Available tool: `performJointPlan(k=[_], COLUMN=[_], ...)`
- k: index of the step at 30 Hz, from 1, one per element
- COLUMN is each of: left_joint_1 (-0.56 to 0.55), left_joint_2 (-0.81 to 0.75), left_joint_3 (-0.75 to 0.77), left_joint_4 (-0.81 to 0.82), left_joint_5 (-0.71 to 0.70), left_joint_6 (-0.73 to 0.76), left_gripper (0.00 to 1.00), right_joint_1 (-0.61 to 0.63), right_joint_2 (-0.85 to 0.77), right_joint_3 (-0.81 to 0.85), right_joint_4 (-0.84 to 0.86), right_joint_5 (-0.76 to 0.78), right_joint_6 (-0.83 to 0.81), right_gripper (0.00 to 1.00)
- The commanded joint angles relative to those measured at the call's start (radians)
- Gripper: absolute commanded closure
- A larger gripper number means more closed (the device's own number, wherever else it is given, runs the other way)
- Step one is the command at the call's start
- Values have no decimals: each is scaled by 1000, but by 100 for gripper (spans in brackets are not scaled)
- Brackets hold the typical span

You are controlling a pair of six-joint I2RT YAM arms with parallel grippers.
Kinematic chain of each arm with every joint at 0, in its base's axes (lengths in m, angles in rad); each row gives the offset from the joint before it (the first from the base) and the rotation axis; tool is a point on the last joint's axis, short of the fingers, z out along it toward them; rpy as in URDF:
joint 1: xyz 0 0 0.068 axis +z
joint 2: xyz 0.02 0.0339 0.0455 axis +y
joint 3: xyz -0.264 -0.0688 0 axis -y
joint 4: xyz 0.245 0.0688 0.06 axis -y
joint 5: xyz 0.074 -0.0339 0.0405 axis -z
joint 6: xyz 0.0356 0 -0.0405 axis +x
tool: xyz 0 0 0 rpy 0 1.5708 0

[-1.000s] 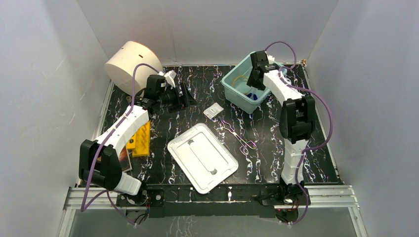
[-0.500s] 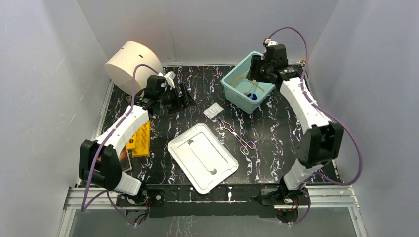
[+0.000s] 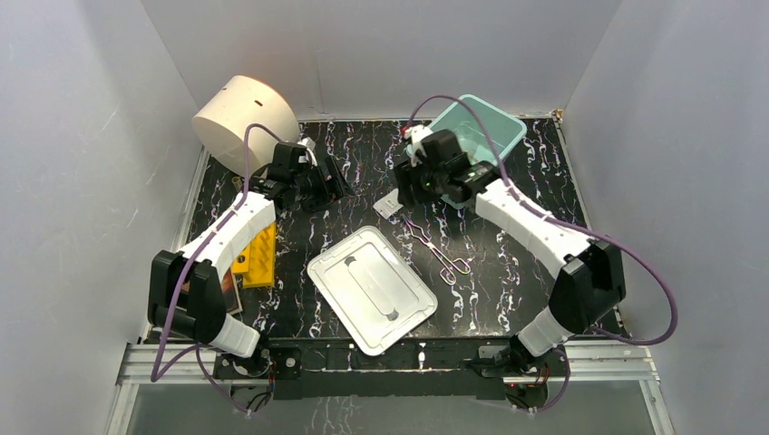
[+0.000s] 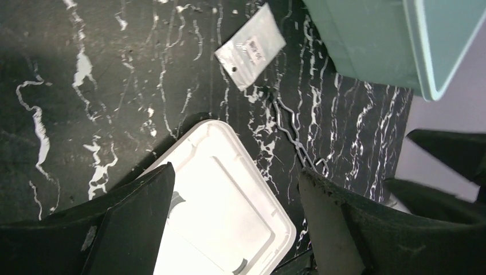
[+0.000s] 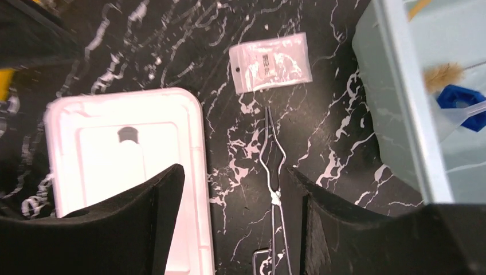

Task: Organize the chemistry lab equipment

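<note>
A white packet [image 3: 391,207] lies on the black marble table, left of the teal bin [image 3: 494,126]. Thin metal tongs [image 3: 437,252] lie just in front of the packet. My right gripper [image 3: 407,187] hovers open and empty above the packet and tongs; in its wrist view the gripper [image 5: 238,189] straddles the tongs [image 5: 274,172], with the packet [image 5: 270,69] beyond. A blue cap [image 5: 458,100] and a tan piece [image 5: 444,74] lie inside the bin [image 5: 395,114]. My left gripper [image 3: 339,184] is open and empty, left of the packet [image 4: 251,46]. No flasks are clearly visible.
The bin's white lid [image 3: 372,288] lies flat at the front centre. A cream cylinder [image 3: 243,118] stands at the back left. A yellow object [image 3: 257,254] and a dark book [image 3: 224,292] lie at the left edge. Walls enclose the table.
My right arm has swung left and up from over the teal bin to above the packet and tongs. My left arm has barely shifted.
</note>
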Motion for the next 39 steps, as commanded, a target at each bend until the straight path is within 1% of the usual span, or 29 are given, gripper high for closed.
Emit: performJointPlan(k=[1, 4, 7, 9, 12, 15, 17, 19, 24, 26, 29, 32, 39], left_joint_1=[21, 27, 31, 34, 35, 35, 35, 36, 37, 38, 38, 39, 38], left_joint_2=[-39, -50, -55, -55, -51, -43, -35, -31, -31, -29, -28, -26, -23], left_joint_3=[-35, -55, -55, -53, -54, -51, -41, -36, -34, -33, -33, -34, -33], left_joint_4=[-65, -76, -85, -92, -93, -86, -84, -84, -83, -84, -85, -84, -81], left_joint_5=[-98, -113, -115, -115, -105, -88, -75, -72, -77, -75, -74, -73, -70], left_joint_6=[-79, -100, -97, -93, -91, -93, -87, -83, -77, -77, -77, -76, -75], left_gripper=[21, 21, 21, 21, 21, 21, 21, 21, 21, 21, 21, 21, 21], right_joint_1=[95, 106, 106, 106, 106, 106, 106, 106, 105, 104, 103, 101, 90], right_joint_2=[53, 119, 197, 245, 295, 347, 373, 382, 410, 419, 410, 418, 463], right_joint_3=[-55, -76, -38, -10, -4, 15, 23, 21, 19, 20, -1, -5, 28], right_joint_4=[84, 108, 86, 79, 129, 168, 189, 209, 225, 228, 261, 271, 242], right_joint_5=[257, 312, 366, 392, 379, 358, 333, 298, 279, 271, 280, 276, 284], right_joint_6=[36, 119, 186, 201, 163, 96, 55, 26, -9, -22, -43, -60, -67], right_gripper=[29, 29, 30, 32, 35, 42, 44, 45, 46, 53, 58, 60, 60])
